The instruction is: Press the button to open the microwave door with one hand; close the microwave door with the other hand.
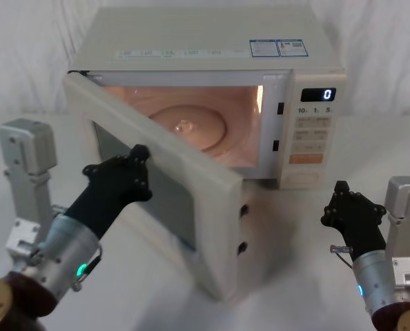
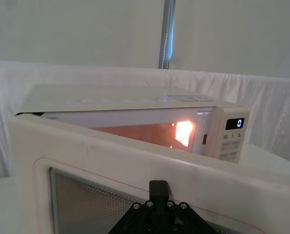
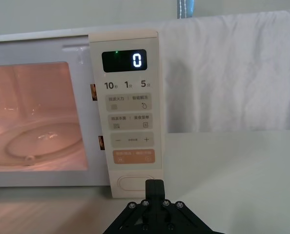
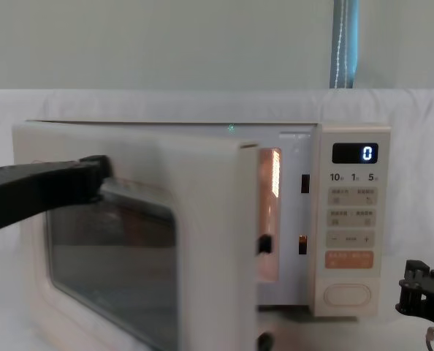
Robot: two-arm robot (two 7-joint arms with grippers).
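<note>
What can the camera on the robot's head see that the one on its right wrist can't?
Head only: the open door with the left gripper against its window, the microwave's top, and both arms. Right wrist only: the small print on the keys, close up. Both: the lit cavity, the display reading 0, the button and the right gripper.

A white cloth [image 4: 166,102] drapes the backdrop below a pale wall [image 4: 166,44], with a metal pole [image 4: 343,44].

left arm: stretched forward and up, silver wrist low at left | left gripper [image 1: 139,155]: tip against the microwave door [image 1: 191,176] | right arm: held low at right, wrist upright | right gripper [image 1: 341,189]: pointing forward, touching nothing
</note>
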